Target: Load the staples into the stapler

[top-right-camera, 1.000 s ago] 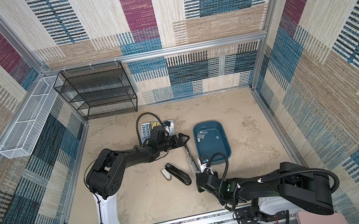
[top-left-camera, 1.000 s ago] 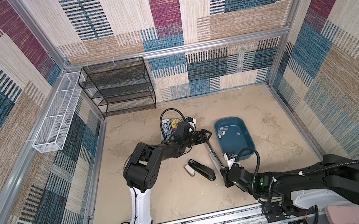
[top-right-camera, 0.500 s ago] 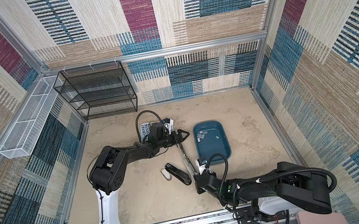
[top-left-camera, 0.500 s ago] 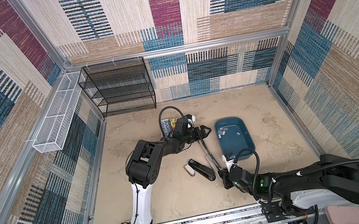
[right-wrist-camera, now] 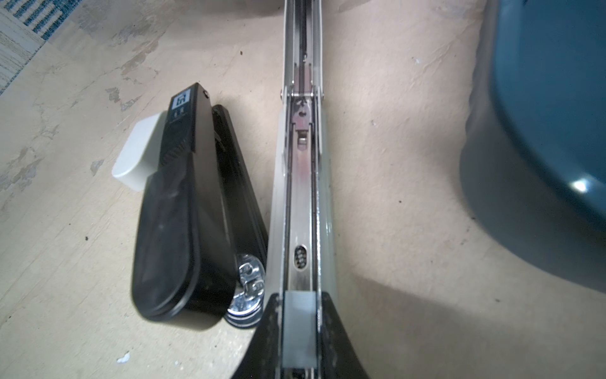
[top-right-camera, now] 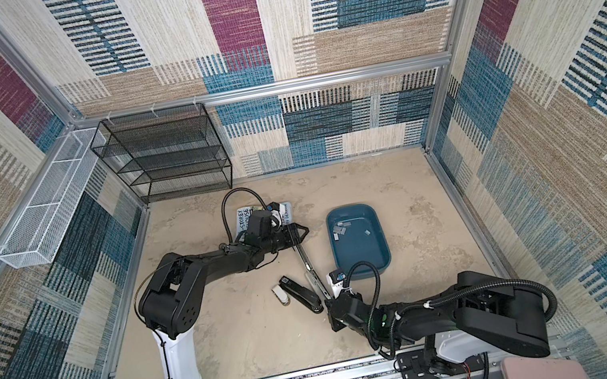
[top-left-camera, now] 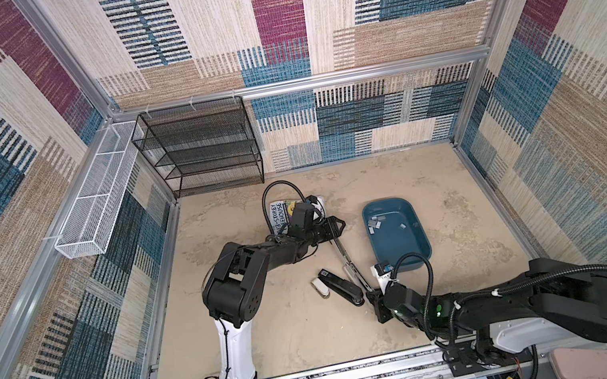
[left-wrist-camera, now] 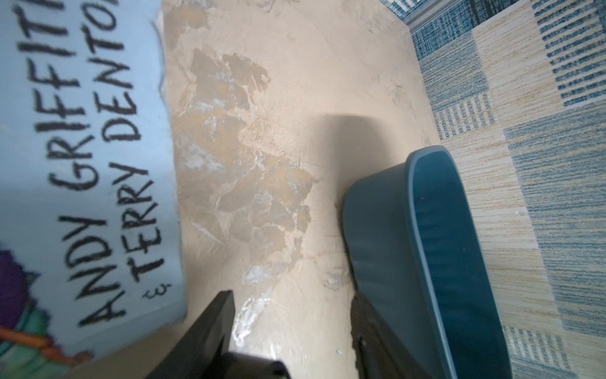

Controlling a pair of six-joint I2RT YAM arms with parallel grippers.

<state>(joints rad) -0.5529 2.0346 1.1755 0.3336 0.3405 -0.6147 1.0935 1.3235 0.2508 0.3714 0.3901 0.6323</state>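
Pinching the near end of a pale stapler between its black fingers point(right-wrist-camera: 265, 338), the right gripper point(top-left-camera: 374, 297) sits just off the near left corner of the blue tub point(top-left-camera: 403, 251), as the top views show it. A ridged grey strip of staples lies over the near end of the shiny channel of the stapler point(right-wrist-camera: 301, 203), which is folded out flat on the table point(top-left-camera: 277, 338). Whether the strip is seated in the channel cannot be told.

The stapler runs alongside the tub's left wall, close to it but apart. Its far arm ends at the left gripper point(top-left-camera: 340, 226), near the tub's far left corner. The fingers of that gripper stand spread, and the left wrist view shows only bare table between them, with nothing caught there.

More staples point(top-left-camera: 377, 223), a few small grey pieces, lie loose inside the tub toward its far end in both top views.

On the side of the pale stapler away from the tub lies a black stapler point(right-wrist-camera: 183, 213), closed. A round metal plate at its near end sits just beside the pale body, close to the right gripper. A small white block point(right-wrist-camera: 137, 157) rests against the black stapler on the side away from the tub. Past the left gripper, farther from the tub, a blue book point(left-wrist-camera: 82, 147) with hand-lettered black words lies flat.
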